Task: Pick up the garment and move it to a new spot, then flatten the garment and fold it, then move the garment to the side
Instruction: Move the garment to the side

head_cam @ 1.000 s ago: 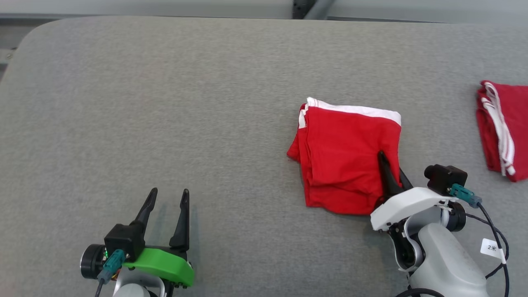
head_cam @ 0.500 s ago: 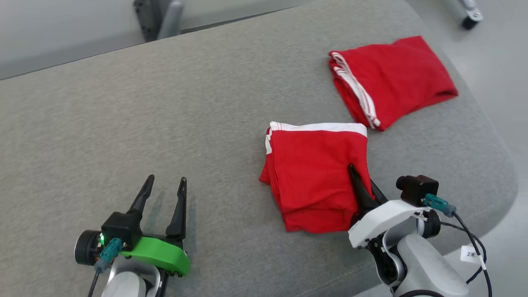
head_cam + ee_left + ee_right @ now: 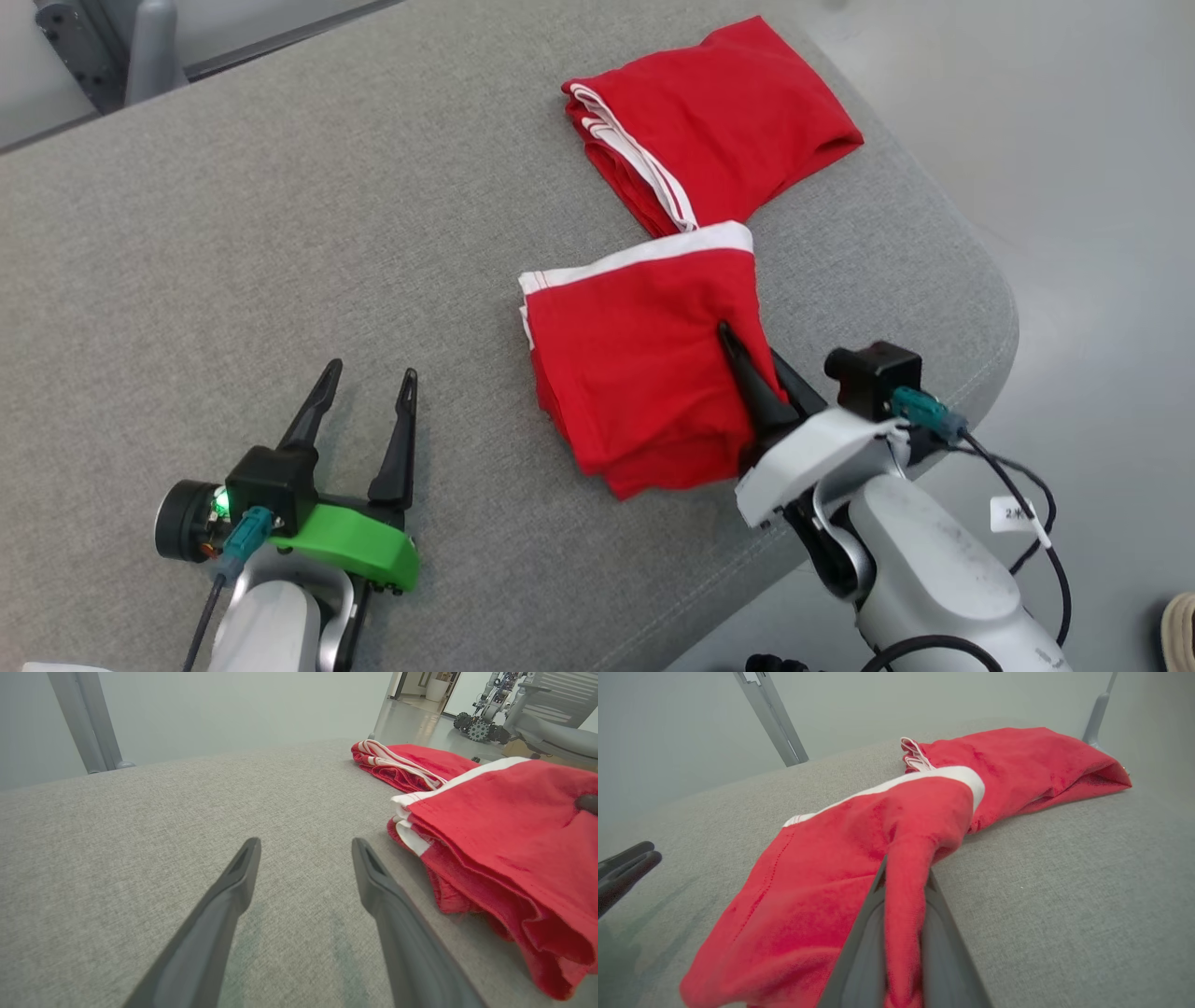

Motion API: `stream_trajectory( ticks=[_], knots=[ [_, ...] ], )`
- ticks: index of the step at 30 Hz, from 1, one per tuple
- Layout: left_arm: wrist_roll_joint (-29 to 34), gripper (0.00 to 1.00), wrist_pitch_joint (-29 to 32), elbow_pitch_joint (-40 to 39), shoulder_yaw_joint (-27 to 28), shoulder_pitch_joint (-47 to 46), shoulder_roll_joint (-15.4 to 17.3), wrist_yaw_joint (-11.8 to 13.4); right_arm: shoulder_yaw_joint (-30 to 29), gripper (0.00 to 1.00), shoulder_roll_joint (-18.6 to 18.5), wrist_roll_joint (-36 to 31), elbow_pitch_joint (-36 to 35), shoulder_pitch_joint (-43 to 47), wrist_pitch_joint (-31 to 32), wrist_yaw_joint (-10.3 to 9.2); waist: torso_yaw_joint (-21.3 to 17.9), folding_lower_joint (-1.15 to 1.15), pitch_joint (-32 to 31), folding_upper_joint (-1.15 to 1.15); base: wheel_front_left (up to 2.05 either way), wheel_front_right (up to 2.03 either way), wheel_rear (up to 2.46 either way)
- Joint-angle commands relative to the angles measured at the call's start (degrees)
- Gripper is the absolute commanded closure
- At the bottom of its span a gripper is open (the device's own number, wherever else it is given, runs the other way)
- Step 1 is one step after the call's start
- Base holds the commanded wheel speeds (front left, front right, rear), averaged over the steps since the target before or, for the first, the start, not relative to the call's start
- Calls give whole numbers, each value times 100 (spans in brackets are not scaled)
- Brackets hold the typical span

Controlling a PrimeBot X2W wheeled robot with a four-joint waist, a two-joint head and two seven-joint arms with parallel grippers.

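Right gripper [image 3: 747, 345] pinches the garment [image 3: 635, 355] at 4 o'clock (cloth between jaws); left gripper [image 3: 371, 370] spread, garment at 2 o'clock.

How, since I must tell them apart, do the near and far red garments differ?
The near garment is pinched by the right gripper; the far garment lies free. The near garment shows one broad white band; the far garment shows thin white stripes. Both are red, folded, on the grey table.
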Motion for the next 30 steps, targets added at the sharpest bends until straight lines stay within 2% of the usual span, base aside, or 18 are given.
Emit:
stream_trajectory(
  ticks=[1,8,13,22,30],
  knots=[
    [56,0,6,-18,35,-121,64,11,65,100,-22,-94,-58,-194,0,-1,59,0,318,0,0,0,0],
    [194,0,6,-109,97,-280,166,11,183,100,-319,-328,-141,-1176,-1,-2,481,0,773,0,0,0,0],
    [315,0,6,-164,100,-426,201,11,53,100,-777,-494,96,-1956,-1,-3,831,0,1123,0,0,0,0],
    [475,0,11,-294,129,-716,263,11,-619,100,-1670,-1077,1378,-2998,0,-6,1330,0,1627,0,0,0,0],
    [532,0,29,-285,188,-694,342,17,-1470,100,-2048,-1838,2210,-3258,0,-6,1529,0,1821,0,0,0,0]
  ],
)
